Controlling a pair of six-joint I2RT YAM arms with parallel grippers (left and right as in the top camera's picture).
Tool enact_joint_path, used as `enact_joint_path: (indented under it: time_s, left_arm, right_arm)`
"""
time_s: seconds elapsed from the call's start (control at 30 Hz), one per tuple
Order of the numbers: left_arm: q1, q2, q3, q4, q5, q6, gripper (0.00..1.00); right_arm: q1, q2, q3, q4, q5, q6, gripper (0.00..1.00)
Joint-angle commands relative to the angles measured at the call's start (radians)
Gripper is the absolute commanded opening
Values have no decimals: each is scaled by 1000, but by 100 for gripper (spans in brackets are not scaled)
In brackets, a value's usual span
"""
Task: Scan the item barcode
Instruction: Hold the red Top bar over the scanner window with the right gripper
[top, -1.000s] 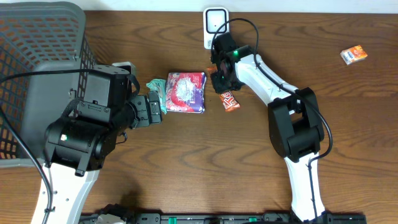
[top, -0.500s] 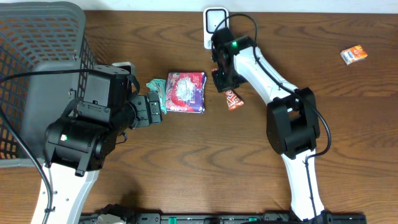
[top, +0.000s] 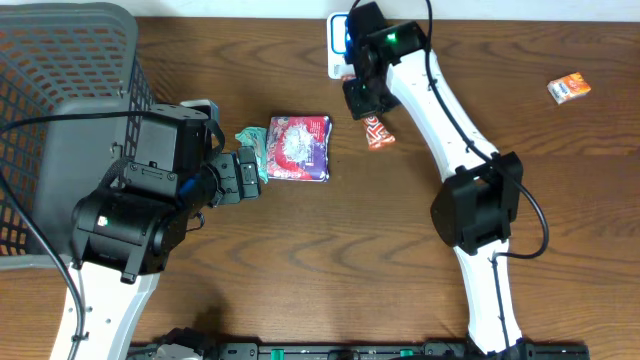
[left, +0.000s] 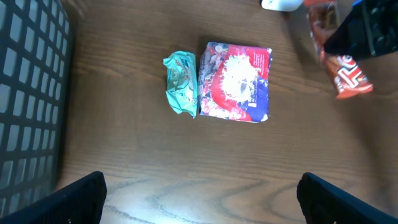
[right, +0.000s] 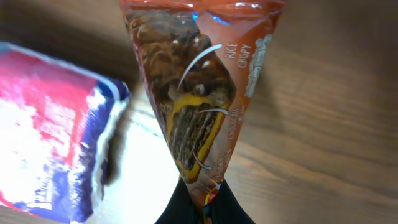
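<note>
Clamped shut on the middle of the orange chocolate bar (right: 198, 93), the right gripper (top: 362, 102) holds it near the white scanner (top: 340, 38) over the dark wooden table (top: 300, 260). The left gripper (left: 199, 190) gapes empty. Only the right wrist view shows the wrapper's "RICE" print; only overhead and the left wrist view show the grey basket (top: 60, 60).

In the overhead view, the right gripper (top: 363, 108) is covering the upper end of the snack bar (top: 377, 134) and part of the white scanner (top: 337, 50). In the left wrist view, the bar is appearing blurred, and the frame edges are cropping the scanner and the basket (left: 31, 93). The orange box (top: 569, 89) is showing print too small to read
</note>
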Motion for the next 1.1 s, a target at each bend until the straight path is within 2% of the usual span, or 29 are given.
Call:
enact_joint_path:
  time_s: [0.0, 0.2, 0.47, 0.63, 1.07]
  left_arm:
    - [3, -1, 8, -2, -13, 5, 98]
    - [3, -1, 8, -2, -13, 5, 98]
    - [3, -1, 8, -2, -13, 5, 98]
    - [3, -1, 8, -2, -13, 5, 98]
    - [3, -1, 8, -2, -13, 5, 98]
  right_arm:
    - [-15, -3, 69, 8, 29, 15, 1]
    - [-27, -3, 79, 125, 87, 15, 1]
    - [-27, 5, 66, 429, 94, 16, 1]
    - [-29, 29, -2, 600, 94, 47, 1]
    - [-33, 51, -19, 646, 97, 56, 1]
